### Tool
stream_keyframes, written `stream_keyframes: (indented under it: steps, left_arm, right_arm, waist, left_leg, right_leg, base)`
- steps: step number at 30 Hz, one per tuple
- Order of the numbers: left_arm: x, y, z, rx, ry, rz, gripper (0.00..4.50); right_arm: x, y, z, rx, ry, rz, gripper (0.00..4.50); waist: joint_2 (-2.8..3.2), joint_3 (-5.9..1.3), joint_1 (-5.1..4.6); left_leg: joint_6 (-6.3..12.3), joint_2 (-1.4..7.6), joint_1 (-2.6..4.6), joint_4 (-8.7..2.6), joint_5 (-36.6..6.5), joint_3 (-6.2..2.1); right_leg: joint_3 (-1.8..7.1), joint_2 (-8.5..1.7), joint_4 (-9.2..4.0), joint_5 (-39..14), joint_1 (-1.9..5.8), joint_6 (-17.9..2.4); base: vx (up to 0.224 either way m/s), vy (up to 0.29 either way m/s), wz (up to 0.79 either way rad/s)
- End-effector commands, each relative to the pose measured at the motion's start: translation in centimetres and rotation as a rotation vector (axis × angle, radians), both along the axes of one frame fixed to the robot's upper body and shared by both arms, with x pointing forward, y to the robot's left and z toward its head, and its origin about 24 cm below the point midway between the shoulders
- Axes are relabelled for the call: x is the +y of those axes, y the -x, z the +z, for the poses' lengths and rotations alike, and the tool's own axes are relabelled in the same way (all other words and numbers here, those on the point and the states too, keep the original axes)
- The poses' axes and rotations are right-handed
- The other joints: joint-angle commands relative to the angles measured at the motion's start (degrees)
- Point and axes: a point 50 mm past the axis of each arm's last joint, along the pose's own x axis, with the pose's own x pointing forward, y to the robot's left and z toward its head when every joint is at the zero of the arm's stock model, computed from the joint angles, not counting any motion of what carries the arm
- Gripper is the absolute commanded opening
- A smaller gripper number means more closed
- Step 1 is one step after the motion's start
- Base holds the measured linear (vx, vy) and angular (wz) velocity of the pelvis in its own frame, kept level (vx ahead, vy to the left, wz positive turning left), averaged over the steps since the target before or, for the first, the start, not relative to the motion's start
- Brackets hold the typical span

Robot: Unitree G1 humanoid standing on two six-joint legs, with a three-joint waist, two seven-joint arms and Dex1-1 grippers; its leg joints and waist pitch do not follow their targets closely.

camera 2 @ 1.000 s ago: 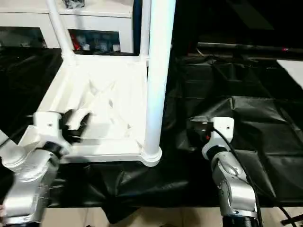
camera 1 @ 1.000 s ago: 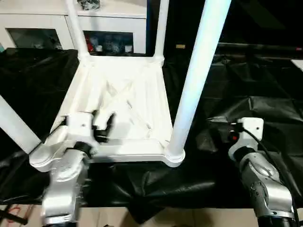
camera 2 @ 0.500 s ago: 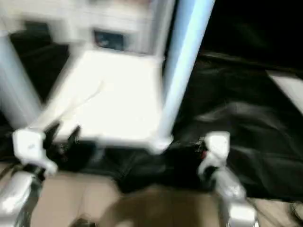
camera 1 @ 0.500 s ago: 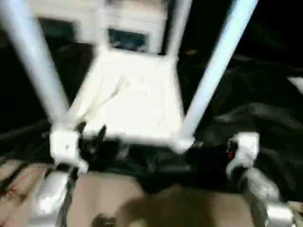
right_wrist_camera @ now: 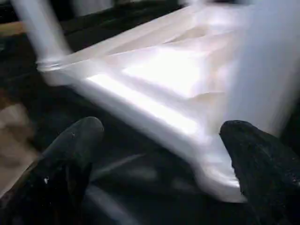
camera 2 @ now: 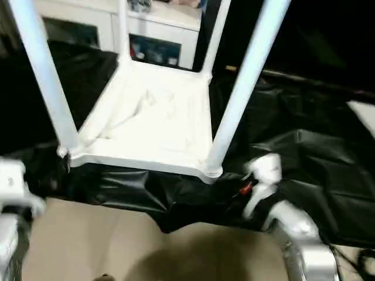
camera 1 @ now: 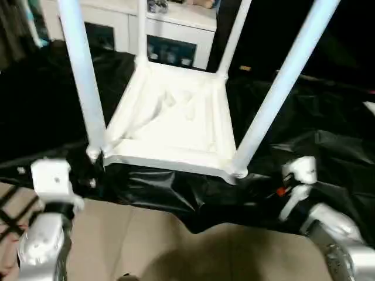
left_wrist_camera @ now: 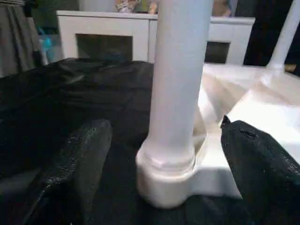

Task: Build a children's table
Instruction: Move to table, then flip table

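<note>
Left wrist view: the left pincer (left_wrist_camera: 161,159) is spread, its fingers (left_wrist_camera: 77,164) flanking a leg (left_wrist_camera: 180,70) without touching. The right pincer (right_wrist_camera: 159,159) gapes too, before the white top (camera 1: 176,123), which lies ribbed side up at frame centre on the black-draped tabletop (camera 1: 328,140).

The table top (camera 1: 176,126) and legs (camera 1: 79,70) look like smooth, slightly glossy white plastic; the black sheet (camera 1: 328,146) is crinkled and shiny; the fingers (left_wrist_camera: 79,164) are matt, grainy black.
</note>
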Motion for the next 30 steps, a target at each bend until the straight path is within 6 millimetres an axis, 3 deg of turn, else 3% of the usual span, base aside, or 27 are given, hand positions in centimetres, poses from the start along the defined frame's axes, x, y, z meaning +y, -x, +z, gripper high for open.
stream_keyframes:
  steps: [1,2,4,5,6,9,10,11,13,14,15,16,17,19,22,26,30]
  left_arm:
    - [-0.2,-0.9,-0.6,0.044,0.030,-0.049,4.49]
    - [-0.1,-1.1,-0.7,0.056,0.033,-0.058,4.49]
    - [0.7,-2.4,-0.9,0.058,0.030,-0.009,4.49]
    - [1.0,-3.0,-1.0,0.063,0.018,0.001,4.49]
    - [1.0,-3.0,-1.1,0.065,0.016,0.001,4.49]
    - [2.1,-4.8,-1.5,0.105,0.007,0.028,4.49]
    - [2.2,-5.0,-1.5,0.105,0.006,0.031,4.49]
    - [2.5,-5.5,-1.6,0.111,0.017,0.039,4.49]
    - [3.0,-6.4,-1.6,0.122,0.033,0.058,4.49]
    - [3.1,-6.6,-1.6,0.124,0.034,0.063,4.49]
    - [3.1,-7.1,-1.3,0.109,0.049,0.071,4.49]
    - [3.1,-7.1,-1.3,0.108,0.050,0.071,4.49]
    - [3.1,-7.3,-1.3,0.105,0.054,0.072,4.49]
    - [2.9,-7.7,-1.0,0.083,0.060,0.065,4.49]
    - [2.6,-7.8,-1.2,0.095,0.076,0.053,4.32]
    - [2.3,-7.8,-1.4,0.096,0.090,0.047,3.97]
    - [2.1,-7.8,-1.3,0.084,0.091,0.050,3.62]
  right_arm:
    - [0.6,0.1,0.4,0.019,-0.037,0.085,4.50]
    - [0.8,0.0,0.3,0.026,-0.042,0.100,4.50]
    - [1.4,-0.6,-0.1,0.010,-0.008,0.113,4.50]
    - [1.7,-1.1,-0.2,-0.002,-0.002,0.099,4.50]
    - [1.8,-1.2,-0.2,-0.004,-0.002,0.096,4.50]
    - [2.7,-3.0,-0.2,-0.033,0.007,0.059,4.50]
    - [2.8,-3.2,-0.1,-0.034,0.006,0.059,4.50]
    - [3.3,-3.7,0.1,-0.046,0.005,0.069,4.50]
    - [4.4,-4.2,0.4,-0.054,-0.012,0.120,4.50]
    - [4.6,-4.3,0.4,-0.058,-0.011,0.138,4.50]
    - [5.3,-4.3,0.3,-0.057,0.005,0.201,4.50]
    - [5.4,-4.3,0.3,-0.057,0.006,0.203,4.50]
    - [5.6,-4.4,0.3,-0.060,0.014,0.226,4.50]
    - [5.9,-4.7,0.2,-0.056,0.016,0.269,4.50]
    - [6.1,-5.1,0.3,-0.052,0.018,0.317,4.50]
    - [6.2,-5.7,0.5,-0.060,0.037,0.398,4.50]
    - [6.4,-5.9,0.7,-0.070,0.035,0.430,4.50]
  waist:
    - [1.37,-2.01,0.03]
    - [1.50,-2.08,-0.09]
    - [1.08,-2.38,-0.18]
    - [0.26,-2.78,-0.25]
    - [0.87,-2.67,-0.12]
    - [0.62,-2.69,-0.12]
    - [1.49,-3.06,-0.37]
    - [1.42,-2.82,-0.27]
    - [3.28,-2.94,-0.15]
    - [2.58,-2.86,-0.35]
    - [3.37,-2.94,-0.15]
    - [2.71,-2.99,-0.29]
    - [3.20,-2.85,-0.11]
    - [2.91,-2.99,-0.09]
    - [3.05,-2.91,-0.04]
    - [3.00,-2.79,0.01]
    - [2.69,-2.89,0.26]
  left_leg:
    - [-1.29,2.95,1.27,-5.77,-12.0,-1.66]
    - [-1.88,2.99,1.09,-5.83,-10.7,-1.72]
    - [-2.40,2.83,1.24,-5.66,-10.2,-1.62]
    - [-1.97,2.69,0.90,-5.21,-6.7,-1.52]
    - [-2.01,2.60,1.03,-5.29,-6.0,-1.51]
    - [-2.06,2.53,1.42,-5.20,-7.6,-1.14]
    - [-2.63,2.55,1.61,-5.07,-7.1,-1.17]
    - [-2.81,2.71,1.34,-5.25,-6.3,-1.27]
    - [-3.49,2.54,1.71,-5.23,-7.0,-1.20]
    - [-3.22,2.58,1.45,-5.23,-7.0,-1.12]
    - [-3.28,2.58,1.59,-5.21,-7.4,-1.13]
    - [-2.68,2.67,1.41,-5.07,-6.9,-1.07]
    - [-2.68,2.75,1.43,-5.25,-6.9,-1.13]
    - [-1.93,2.76,1.37,-5.00,-6.0,-0.99]
    - [-1.07,2.80,1.27,-4.94,-4.9,-0.83]
    - [-0.96,3.02,1.35,-5.04,-6.2,-0.80]
    - [-0.33,3.01,1.30,-4.94,-4.4,-0.79]
  right_leg:
    - [2.36,-4.65,-5.12,-3.1,-0.15,-5.8]
    - [2.23,-4.54,-4.88,0.2,0.03,-5.7]
    - [2.12,-4.52,-4.62,2.5,0.14,-5.9]
    - [2.12,-4.57,-4.31,6.5,0.55,-6.1]
    - [2.11,-4.53,-4.18,7.4,0.26,-6.2]
    - [2.25,-4.73,-4.39,5.7,0.08,-7.0]
    - [2.30,-4.57,-4.28,7.8,0.23,-7.4]
    - [2.28,-4.62,-3.98,9.1,0.39,-7.7]
    - [2.20,-4.50,-3.64,11.3,0.24,-8.9]
    - [2.24,-4.53,-3.71,11.6,0.52,-9.2]
    - [2.25,-4.63,-3.68,11.6,0.51,-9.5]
    - [2.28,-4.71,-3.63,12.6,0.77,-10.1]
    - [2.25,-4.80,-3.64,12.4,0.68,-10.2]
    - [2.28,-4.80,-3.44,13.8,0.85,-11.4]
    - [2.32,-4.90,-3.33,14.2,0.88,-12.5]
    - [2.31,-5.01,-3.49,11.4,0.83,-12.9]
    - [2.31,-5.01,-3.33,13.1,0.90,-12.9]
  base:
    - [0.000,0.000,0.00]
    - [0.000,0.000,0.00]
    - [0.000,0.000,0.00]
    - [0.000,0.000,0.00]
    - [0.000,0.000,0.00]
    - [0.000,0.000,0.00]
    - [0.000,0.000,0.00]
    - [0.000,0.000,0.00]
    - [0.000,0.000,0.00]
    - [0.000,0.000,0.00]
    - [0.000,0.000,0.00]
    - [0.000,0.000,0.00]
    - [0.000,0.000,0.00]
    - [0.000,0.000,0.00]
    - [0.000,0.000,0.00]
    - [0.000,0.000,0.00]
    - [0.000,0.000,0.00]
